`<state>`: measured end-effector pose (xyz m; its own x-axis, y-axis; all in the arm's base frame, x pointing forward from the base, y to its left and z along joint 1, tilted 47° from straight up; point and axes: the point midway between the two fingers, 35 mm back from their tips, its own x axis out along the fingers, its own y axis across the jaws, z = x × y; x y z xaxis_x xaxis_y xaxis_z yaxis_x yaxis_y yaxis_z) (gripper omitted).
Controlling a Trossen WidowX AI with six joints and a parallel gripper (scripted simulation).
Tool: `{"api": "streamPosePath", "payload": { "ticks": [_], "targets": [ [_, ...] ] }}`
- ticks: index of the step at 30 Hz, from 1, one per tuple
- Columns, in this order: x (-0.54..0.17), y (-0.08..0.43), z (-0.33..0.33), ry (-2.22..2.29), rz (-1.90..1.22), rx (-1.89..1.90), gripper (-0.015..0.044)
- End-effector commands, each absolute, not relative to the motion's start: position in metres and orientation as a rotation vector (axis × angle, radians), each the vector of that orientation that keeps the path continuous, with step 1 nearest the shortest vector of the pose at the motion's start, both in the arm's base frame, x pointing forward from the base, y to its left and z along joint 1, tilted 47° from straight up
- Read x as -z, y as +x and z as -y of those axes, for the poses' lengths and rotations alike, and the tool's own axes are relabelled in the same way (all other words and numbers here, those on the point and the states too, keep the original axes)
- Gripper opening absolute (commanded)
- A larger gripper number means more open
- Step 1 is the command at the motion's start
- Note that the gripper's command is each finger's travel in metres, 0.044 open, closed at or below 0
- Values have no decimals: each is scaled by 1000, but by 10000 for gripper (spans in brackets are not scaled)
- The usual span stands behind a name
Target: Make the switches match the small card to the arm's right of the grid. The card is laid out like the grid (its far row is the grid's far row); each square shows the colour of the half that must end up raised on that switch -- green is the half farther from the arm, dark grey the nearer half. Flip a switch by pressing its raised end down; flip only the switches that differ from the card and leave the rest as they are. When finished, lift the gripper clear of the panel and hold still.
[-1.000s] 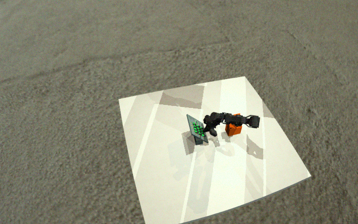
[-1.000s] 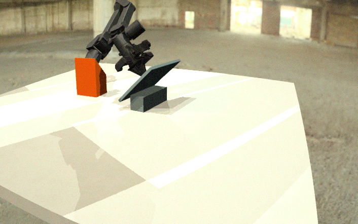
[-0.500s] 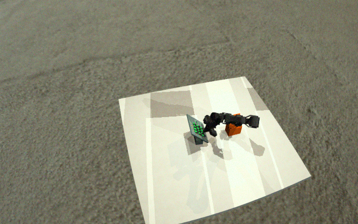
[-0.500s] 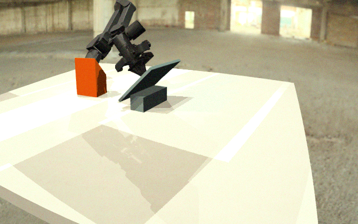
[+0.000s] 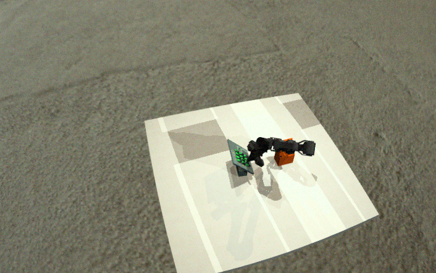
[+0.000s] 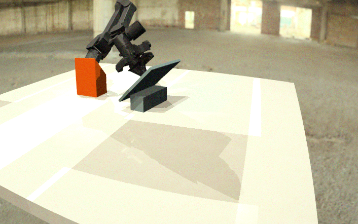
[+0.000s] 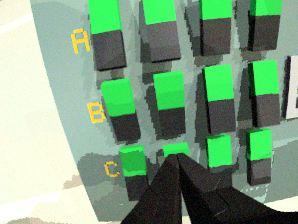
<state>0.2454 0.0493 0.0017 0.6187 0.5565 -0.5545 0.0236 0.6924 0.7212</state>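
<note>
The tilted teal switch panel (image 5: 230,148) (image 6: 162,68) (image 7: 55,30) carries rows of switches with green far halves and dark grey near halves. Row A is cut off at the top of the wrist view. My gripper (image 5: 249,160) (image 6: 144,74) (image 7: 176,160) is shut and empty, its tips at the second switch (image 7: 176,148) of row C; contact cannot be told. The fingers hide that switch's dark half and part of its neighbours. The first switch (image 7: 133,160) of row C is left of the tips. Only an edge of the white card (image 7: 292,107) shows, its pattern cut off.
A dark block (image 6: 147,98) stands under the panel. An orange block (image 5: 285,157) (image 6: 86,77) stands by the arm's base. The pale table (image 5: 199,180) (image 6: 206,121) bears bright stripes and shadows.
</note>
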Motion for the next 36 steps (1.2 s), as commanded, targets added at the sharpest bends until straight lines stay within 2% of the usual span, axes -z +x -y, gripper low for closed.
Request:
{"api": "streamPosePath", "payload": {
  "ticks": [1, 19, 30, 36],
  "targets": [
    [-1, 246, -50, 762, -863, -340, 0],
    [0, 247, -51, 762, -863, -340, 0],
    [-34, 206, -15, 762, -843, -327, 0],
    [-34, 205, -15, 762, -842, -327, 0]
  ]
}}
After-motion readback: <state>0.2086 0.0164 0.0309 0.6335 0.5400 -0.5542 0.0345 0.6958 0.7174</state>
